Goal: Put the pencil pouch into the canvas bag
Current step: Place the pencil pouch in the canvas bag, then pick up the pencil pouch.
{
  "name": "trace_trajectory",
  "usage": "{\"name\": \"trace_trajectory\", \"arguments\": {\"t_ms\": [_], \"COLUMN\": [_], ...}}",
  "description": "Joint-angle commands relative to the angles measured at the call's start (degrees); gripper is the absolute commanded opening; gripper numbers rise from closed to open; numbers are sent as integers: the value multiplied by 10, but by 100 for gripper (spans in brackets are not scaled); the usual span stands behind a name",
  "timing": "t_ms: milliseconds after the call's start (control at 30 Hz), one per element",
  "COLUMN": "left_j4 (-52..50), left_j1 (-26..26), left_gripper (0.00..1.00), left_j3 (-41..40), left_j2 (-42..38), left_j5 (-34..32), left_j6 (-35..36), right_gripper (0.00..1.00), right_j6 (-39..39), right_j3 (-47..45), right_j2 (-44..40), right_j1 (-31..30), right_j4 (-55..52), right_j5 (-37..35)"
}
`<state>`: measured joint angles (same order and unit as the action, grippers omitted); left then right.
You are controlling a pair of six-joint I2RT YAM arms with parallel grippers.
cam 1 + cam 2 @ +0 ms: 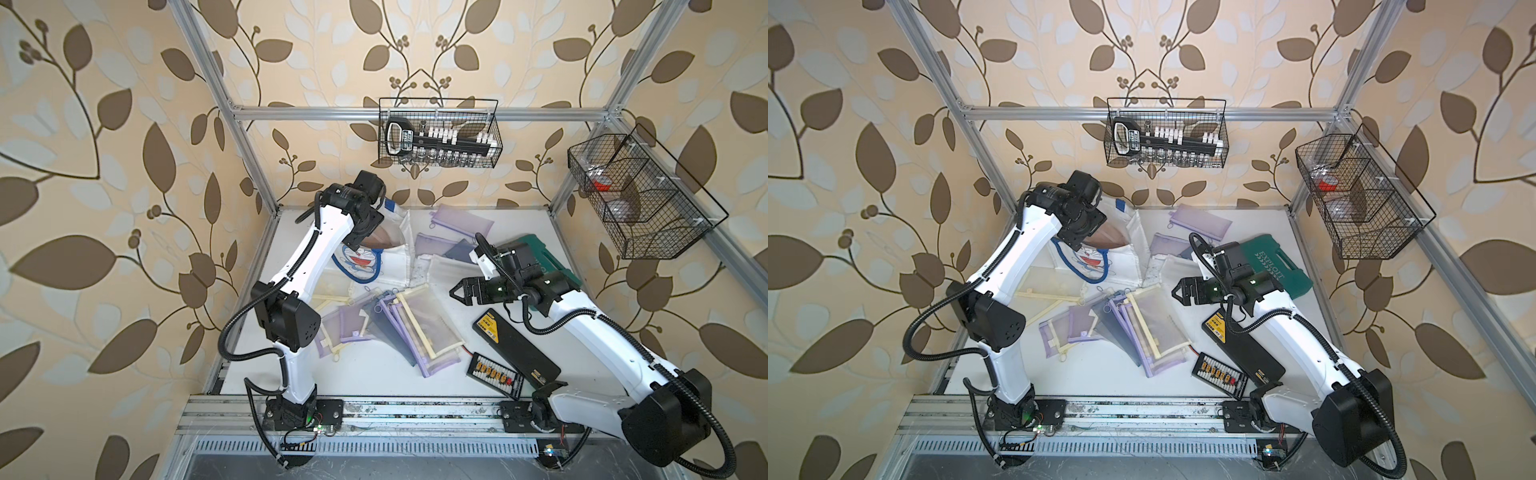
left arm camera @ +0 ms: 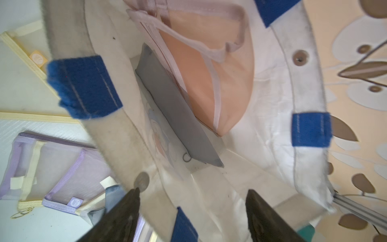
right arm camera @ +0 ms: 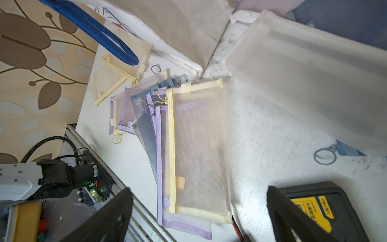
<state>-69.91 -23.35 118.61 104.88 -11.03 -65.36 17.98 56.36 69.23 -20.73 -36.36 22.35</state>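
Note:
The white canvas bag (image 1: 395, 259) with blue handles and a cat-face pocket (image 1: 357, 264) stands at the back left of the table. A pink mesh pencil pouch (image 2: 209, 83) lies inside the canvas bag (image 2: 303, 83), beside a grey pouch (image 2: 178, 111). My left gripper (image 2: 192, 189) hangs open over the bag's mouth with nothing between its fingers. In both top views the left wrist hides them. My right gripper (image 1: 455, 293) stands open and empty above the table. It is beside a pile of yellow, purple and grey mesh pouches (image 3: 199, 146).
More mesh pouches (image 1: 461, 222) lie at the back of the table. A green tool case (image 1: 1275, 266) sits under the right arm. A black case with a yellow label (image 1: 515, 345) and a small black board (image 1: 494, 374) lie at the front right. Wire baskets (image 1: 440, 133) hang on the frame.

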Motion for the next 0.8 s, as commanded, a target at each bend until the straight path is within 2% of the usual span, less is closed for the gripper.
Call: {"name": "trace_trajectory", "arguments": {"t_ms": [0, 67, 167, 300, 400, 600, 767], "left_j4": [36, 76, 182, 313, 405, 491, 542], "left_j1": [-30, -64, -130, -212, -238, -265, -266], "left_gripper": [82, 83, 81, 81, 79, 70, 52], "left_j3": [-48, -130, -286, -491, -600, -661, -676], "left_j2": [-97, -154, -257, -350, -376, -331, -270], "left_j5": [57, 98, 159, 173, 188, 191, 183], "left_j6": [157, 211, 227, 168, 107, 97, 78], "right_gripper": [98, 98, 97, 97, 95, 92, 85], "right_j6": [2, 2, 6, 8, 7, 5, 5], "right_j3": [-20, -33, -62, -92, -100, -104, -116], "right_j2": [11, 20, 39, 82, 117, 180, 220], "right_j1": [9, 16, 29, 41, 48, 49, 49], "right_j4": [26, 37, 65, 108, 135, 171, 199], "right_j5": [45, 61, 89, 119, 133, 162, 180]}}
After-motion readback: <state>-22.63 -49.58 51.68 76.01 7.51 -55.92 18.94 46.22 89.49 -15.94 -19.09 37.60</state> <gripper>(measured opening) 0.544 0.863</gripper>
